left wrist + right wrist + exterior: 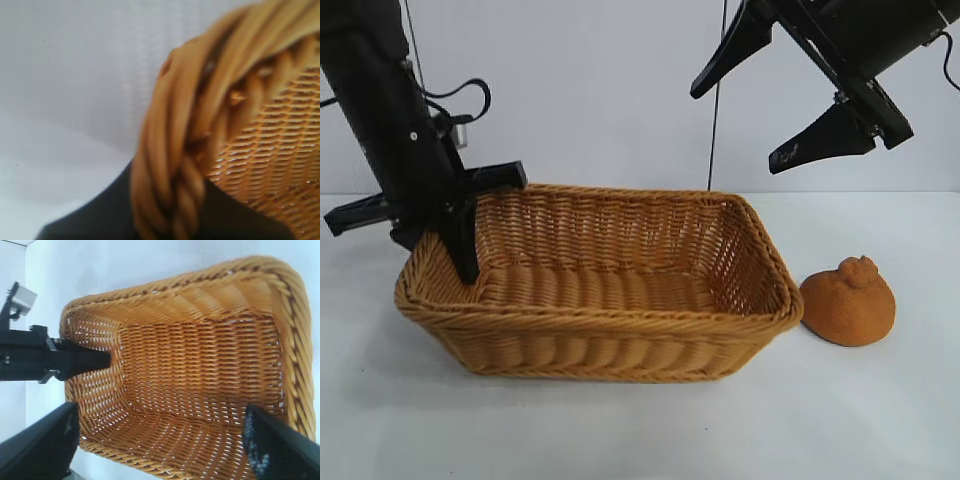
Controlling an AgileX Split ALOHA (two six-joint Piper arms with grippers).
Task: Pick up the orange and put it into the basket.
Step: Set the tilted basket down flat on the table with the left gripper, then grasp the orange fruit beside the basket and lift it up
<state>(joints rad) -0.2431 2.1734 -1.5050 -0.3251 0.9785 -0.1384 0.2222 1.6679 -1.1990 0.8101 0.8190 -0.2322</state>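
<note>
The orange (pixel 848 302), dull and rough with a knob on top, lies on the white table just right of the basket (pixel 600 320). It shows in neither wrist view. The tan wicker basket stands mid-table with nothing in it. My left gripper (pixel 455 262) is shut on the basket's left rim (pixel 175 150), one finger inside the wall and one outside. In the right wrist view that inner finger (pixel 80 361) reaches over the basket's end wall. My right gripper (pixel 737 128) hangs open high above the basket's right half, holding nothing, up and left of the orange.
White tabletop (pixel 880 420) runs in front of the basket and around the orange. A white wall stands behind, with thin cables hanging down it.
</note>
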